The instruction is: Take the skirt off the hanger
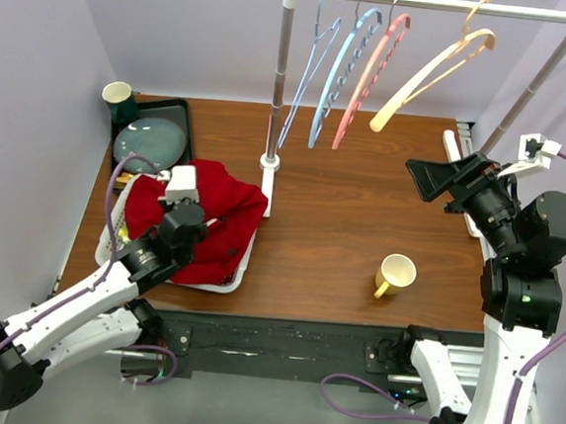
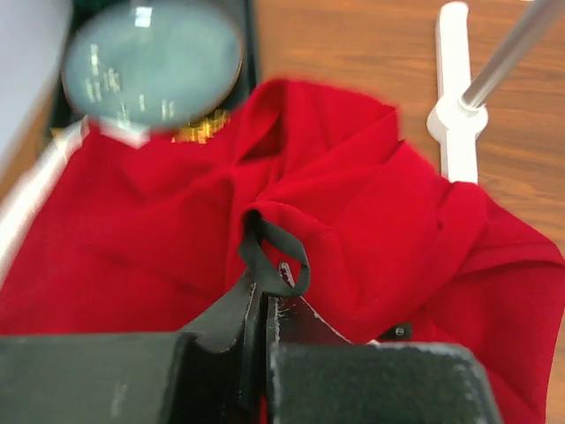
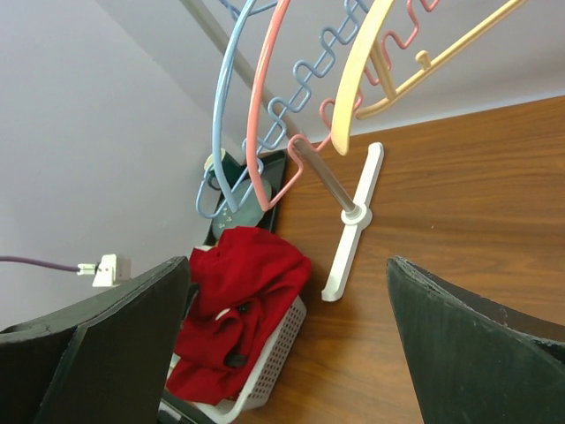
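Note:
The red skirt [image 1: 214, 211] lies crumpled in a white basket [image 1: 239, 274] at the left of the table, off every hanger. My left gripper [image 1: 205, 225] sits over it, shut on the skirt's black loop [image 2: 252, 255], which stands up from the red cloth [image 2: 371, 203] at the tips of the left gripper [image 2: 269, 284]. Several empty hangers, among them a yellow [image 1: 434, 76], a pink [image 1: 374, 76] and a blue one [image 1: 342, 78], hang on the rail. My right gripper [image 1: 427, 177] is open and empty, raised at the right; its wrist view [image 3: 287, 265] looks down at the skirt [image 3: 243, 287].
The rack's pole [image 1: 279, 83] and white foot [image 1: 267, 186] stand just right of the basket. A dark tray [image 1: 180, 110] with a grey plate [image 1: 150, 143] and a cup [image 1: 118, 93] is at the back left. A yellow mug [image 1: 397, 274] stands at the front right.

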`<state>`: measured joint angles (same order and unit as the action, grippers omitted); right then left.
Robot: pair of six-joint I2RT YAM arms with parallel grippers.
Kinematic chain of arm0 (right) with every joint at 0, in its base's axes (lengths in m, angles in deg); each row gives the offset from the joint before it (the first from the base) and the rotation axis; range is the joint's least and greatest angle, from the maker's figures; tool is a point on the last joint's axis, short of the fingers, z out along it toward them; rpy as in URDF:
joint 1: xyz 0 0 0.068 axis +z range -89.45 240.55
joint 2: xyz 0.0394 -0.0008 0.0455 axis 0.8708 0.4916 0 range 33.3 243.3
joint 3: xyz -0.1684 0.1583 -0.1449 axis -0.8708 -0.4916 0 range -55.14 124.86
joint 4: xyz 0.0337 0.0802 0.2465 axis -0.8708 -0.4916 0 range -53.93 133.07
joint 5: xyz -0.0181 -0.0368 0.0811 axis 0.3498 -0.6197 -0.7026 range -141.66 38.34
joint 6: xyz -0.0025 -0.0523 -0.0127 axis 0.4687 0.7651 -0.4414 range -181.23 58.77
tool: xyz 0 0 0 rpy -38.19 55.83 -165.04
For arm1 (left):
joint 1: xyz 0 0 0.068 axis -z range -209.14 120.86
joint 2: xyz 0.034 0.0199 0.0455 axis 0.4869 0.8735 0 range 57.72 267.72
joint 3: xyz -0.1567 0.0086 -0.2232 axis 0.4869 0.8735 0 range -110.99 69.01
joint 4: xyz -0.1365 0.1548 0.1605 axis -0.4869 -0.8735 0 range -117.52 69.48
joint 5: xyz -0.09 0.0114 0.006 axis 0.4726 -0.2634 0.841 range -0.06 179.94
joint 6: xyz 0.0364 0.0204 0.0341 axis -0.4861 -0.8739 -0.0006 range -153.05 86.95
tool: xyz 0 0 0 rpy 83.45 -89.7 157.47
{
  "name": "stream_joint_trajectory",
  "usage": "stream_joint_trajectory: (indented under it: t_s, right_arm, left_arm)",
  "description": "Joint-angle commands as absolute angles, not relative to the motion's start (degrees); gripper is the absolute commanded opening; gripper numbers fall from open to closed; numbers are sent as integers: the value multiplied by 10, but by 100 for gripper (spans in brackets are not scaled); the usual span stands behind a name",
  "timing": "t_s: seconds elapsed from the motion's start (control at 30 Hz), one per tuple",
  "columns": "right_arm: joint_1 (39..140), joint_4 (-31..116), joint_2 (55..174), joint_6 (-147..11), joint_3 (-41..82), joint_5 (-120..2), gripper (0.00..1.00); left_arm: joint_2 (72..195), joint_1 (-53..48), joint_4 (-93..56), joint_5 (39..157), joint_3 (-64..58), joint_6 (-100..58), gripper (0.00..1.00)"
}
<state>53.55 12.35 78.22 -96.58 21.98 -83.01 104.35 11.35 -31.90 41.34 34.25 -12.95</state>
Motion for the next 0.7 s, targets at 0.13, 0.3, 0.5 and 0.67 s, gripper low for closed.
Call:
stream_joint_trajectory:
  t_s: [0.13,0.3,0.5,0.67]
  right_arm:
    - [562,113,784,-948,262,-840,96]
    - [569,88,784,-935,290,-828,97]
    - [581,79,786,-924,297,-819,97]
    - [585,72,779,-916,298,-812,97]
  left_arm:
    - [1061,90,-544,385,368,215,23]
    - [1100,90,-724,344,265,370,65]
    - [1162,90,-827,247,75,388,79]
    - [1161,90,-511,386,85,-66,79]
